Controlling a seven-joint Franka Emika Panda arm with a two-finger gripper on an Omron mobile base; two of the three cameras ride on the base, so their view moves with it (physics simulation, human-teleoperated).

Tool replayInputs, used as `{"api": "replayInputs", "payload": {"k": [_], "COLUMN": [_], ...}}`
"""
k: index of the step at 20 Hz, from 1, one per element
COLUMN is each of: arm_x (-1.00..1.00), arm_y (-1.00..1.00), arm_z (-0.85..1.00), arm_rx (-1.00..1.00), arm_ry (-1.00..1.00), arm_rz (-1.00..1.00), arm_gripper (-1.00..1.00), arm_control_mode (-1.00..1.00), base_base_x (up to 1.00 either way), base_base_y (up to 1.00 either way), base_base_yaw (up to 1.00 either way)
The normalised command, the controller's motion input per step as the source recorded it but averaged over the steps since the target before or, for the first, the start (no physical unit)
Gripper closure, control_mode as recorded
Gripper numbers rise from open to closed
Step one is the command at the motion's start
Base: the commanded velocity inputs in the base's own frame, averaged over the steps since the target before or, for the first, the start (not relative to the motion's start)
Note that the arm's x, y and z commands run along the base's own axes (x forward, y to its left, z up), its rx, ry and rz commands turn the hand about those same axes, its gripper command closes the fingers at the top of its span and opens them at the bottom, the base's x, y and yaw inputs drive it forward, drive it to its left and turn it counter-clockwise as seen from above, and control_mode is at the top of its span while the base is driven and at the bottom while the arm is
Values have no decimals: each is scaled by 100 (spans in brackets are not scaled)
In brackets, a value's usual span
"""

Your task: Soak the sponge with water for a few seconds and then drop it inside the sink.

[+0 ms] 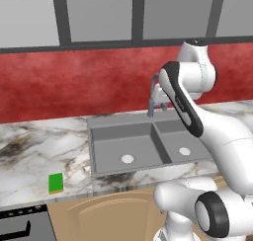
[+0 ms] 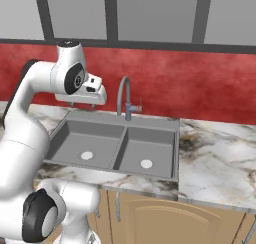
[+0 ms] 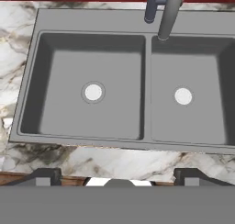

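I hang above the sink with my gripper spread wide and holding nothing; both fingertips stand well apart over the counter's front edge. Below me lie the two dark basins, each with its white drain, both bare. The faucet arches up from the sink's back rim, its spout over the divider toward the smaller basin, and I see no water running from it. The sponge lies flat on the marble counter, near its front edge and well to the left of the sink, untouched. By my reckoning nothing of the job is done: I have yet to fetch the sponge, wet it under the spout, and let it fall into a basin.
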Motion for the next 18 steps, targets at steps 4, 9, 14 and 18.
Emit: {"api": "replayInputs", "payload": {"k": [4, 9, 14, 18], "arm_x": [-47, -52, -51, -38], "arm_y": [0, -4, -20, -32], "arm_z": [0, 0, 4, 6], "arm_rx": [1, 1, 3, 3], "arm_ry": [-4, -5, -6, -3], "arm_rz": [0, 0, 0, -2], "arm_gripper": [-100, -100, -100, -100], "arm_control_mode": [-100, -100, -100, -100], "base_base_x": [0, 0, 0, 0], "base_base_y": [0, 0, 0, 0], "base_base_yaw": [0, 0, 0, 0]}}
